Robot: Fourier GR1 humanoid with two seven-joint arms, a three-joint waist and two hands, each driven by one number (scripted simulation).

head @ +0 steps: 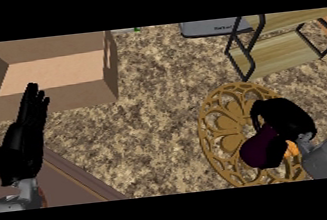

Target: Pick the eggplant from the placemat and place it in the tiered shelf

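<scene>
I find the right hand (284, 117) at the lower right of the head view, with its grey forearm coming in from the bottom corner. Its black fingers are curled over the top end of the eggplant (264, 150) and hold it. The eggplant is dark purple and lies over the right part of the round golden placemat (223, 121), tilted, with its lower end toward the view's bottom. I cannot tell whether it touches the placemat or hangs just above it.

The tiered shelf (279, 52), made of pale wooden boards in a black wire frame, stands at the upper right, beyond the placemat and near its far rim. I see nothing on the boards that are in view.

The left hand (24, 136) shows at the left edge, fingers straight, close together and pointing up, at rest and holding nothing. It is well apart from the placemat.

An open cardboard box (54, 96) sits at the upper left on the speckled brown counter (158, 107). A flat grey item (213, 26) lies at the top edge, just left of the shelf; I cannot identify it.
</scene>
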